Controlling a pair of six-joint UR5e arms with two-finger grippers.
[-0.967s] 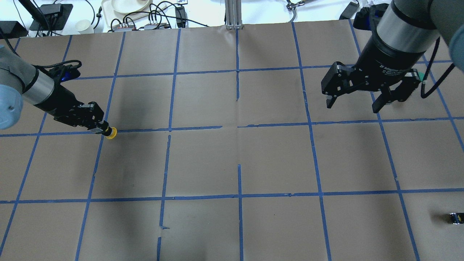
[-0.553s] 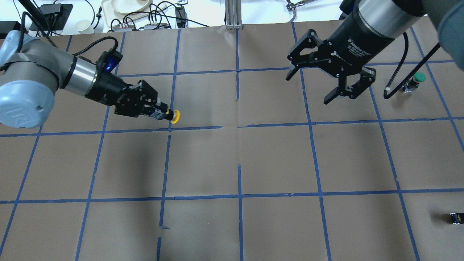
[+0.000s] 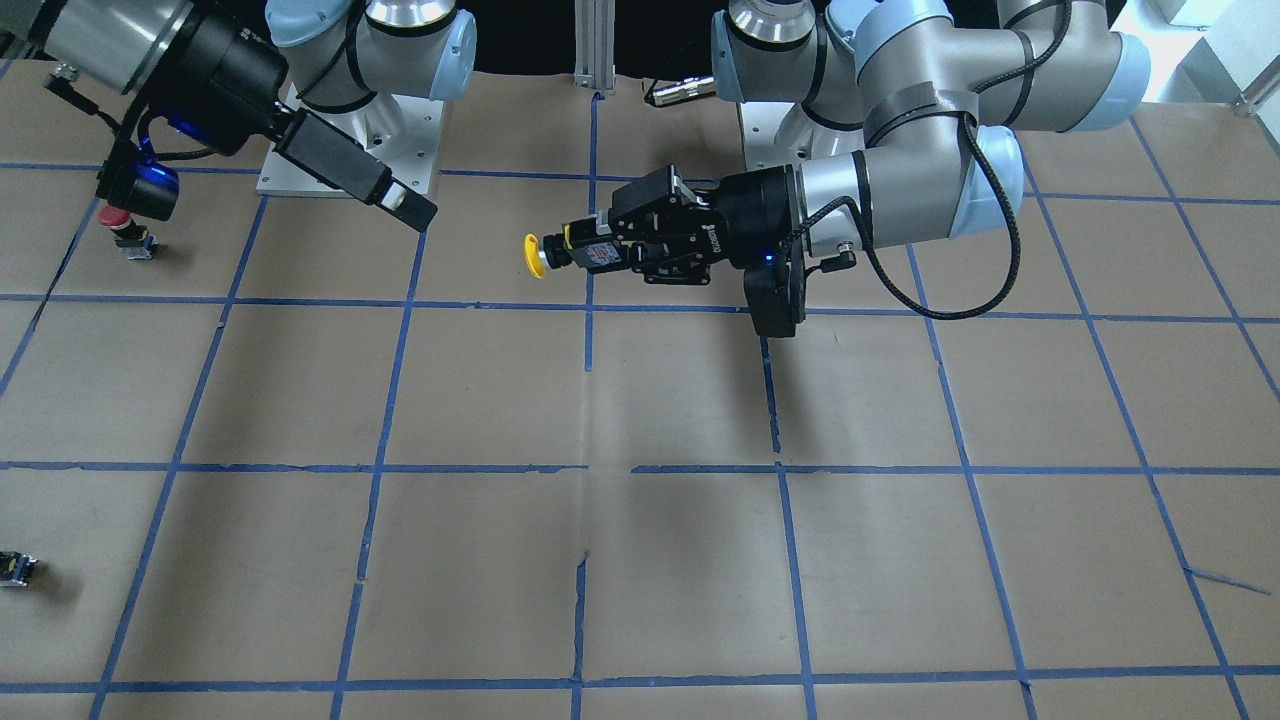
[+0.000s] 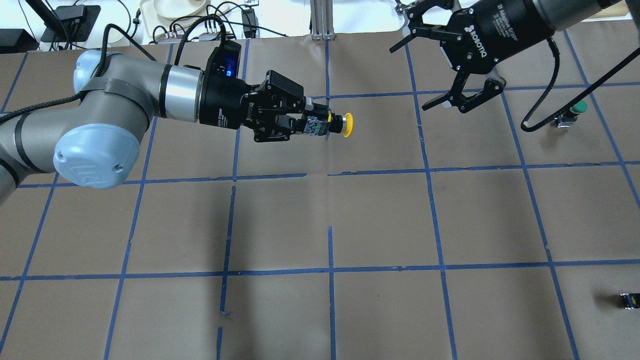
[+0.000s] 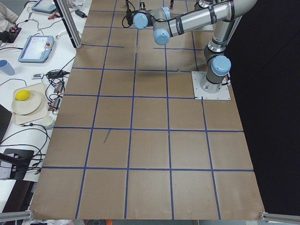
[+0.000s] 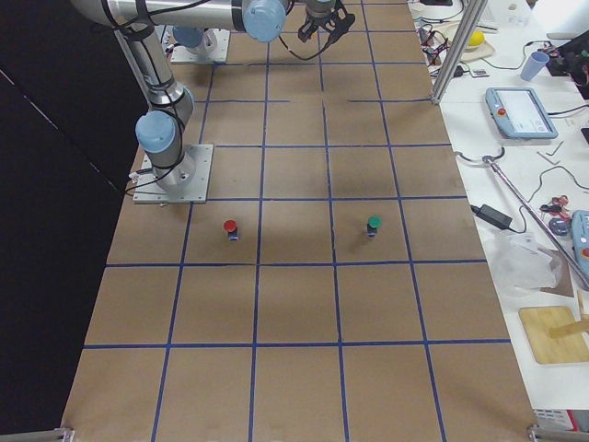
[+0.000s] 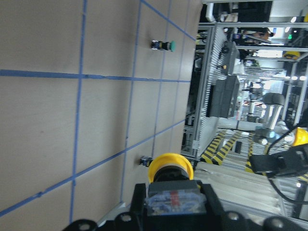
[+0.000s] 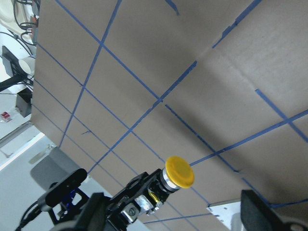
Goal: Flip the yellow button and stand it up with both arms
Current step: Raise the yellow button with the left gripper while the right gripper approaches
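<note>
Has carried the yellow button (image 4: 345,124) from the left-hand squares to mid-desk within a second, lifted off the desk (image 4: 380,220). Has swung the right pincer (image 4: 407,79) toward the view's top, uncovering a green button (image 4: 577,107).

Overhead: clamps the button's black body in the left pincer (image 4: 315,125), stem level, cap aimed sideways at the right pincer. Shows that right pincer released and splayed, grasping nothing, well apart from the cap. Catches a small block (image 4: 629,300) low at the view's right edge.

Front-facing: sets the left pincer (image 3: 590,252) on the view's right, clenched on the yellow button (image 3: 537,255). Turns the right pincer (image 3: 400,205) edge-on, spread not readable here. Finds a red button (image 3: 120,225) under the right arm (image 3: 200,60) and the small block (image 3: 15,567) at lower left.

Left end: shows the left arm (image 5: 197,18) small at the top, button too small to make out.

Right end: stands the red button (image 6: 230,227) and green button (image 6: 374,224) upright on the desk, apart in one row of squares.

Left wrist: looks past the clenched left pincer (image 7: 175,207) at the yellow button (image 7: 170,168) from behind, green button (image 7: 163,45) beyond.

Right wrist: faces the round cap of the yellow button (image 8: 179,172) above the desk, left pincer (image 8: 139,197) behind it.
</note>
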